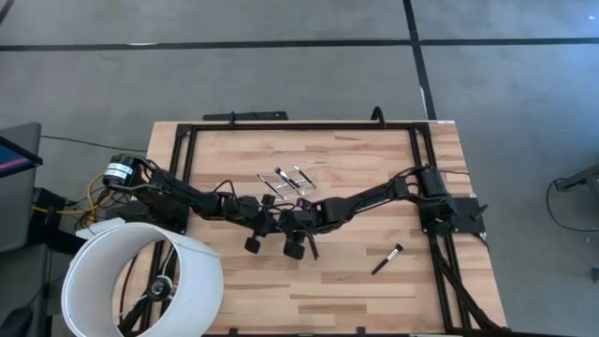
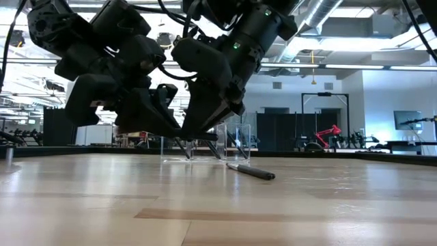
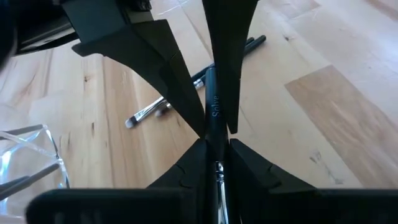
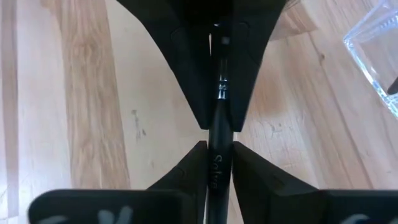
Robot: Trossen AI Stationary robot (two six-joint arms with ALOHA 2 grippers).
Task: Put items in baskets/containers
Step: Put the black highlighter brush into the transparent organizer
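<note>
Near the worktop's centre, the left pincer (image 3: pixel 214 146) and right pincer (image 4: pixel 217 146) meet tip to tip, both clamped on one makeup brush (image 4: pixel 219 134) running lengthwise between them. The clear tray (image 2: pixel 205 143) lies just beyond, toward the far edge.

— The table (image 1: pixel 328 281) is pale wood, planks with visible grain, smooth with a soft sheen in the low view. What of the brush (image 4: pixel 219 146) pinched between both grippers?

— Black handle, semi-gloss, printed lettering, with a shiny metal ferrule. The left gripper (image 3: pixel 214 146) and right gripper (image 4: pixel 217 146) fingers look like matt black plastic.

— And the holder (image 2: pixel 205 142) far behind?

— Clear, glossy plastic, glinting at its edges. The big cylinder (image 1: pixel 140 281) at near left is smooth matt white.
</note>
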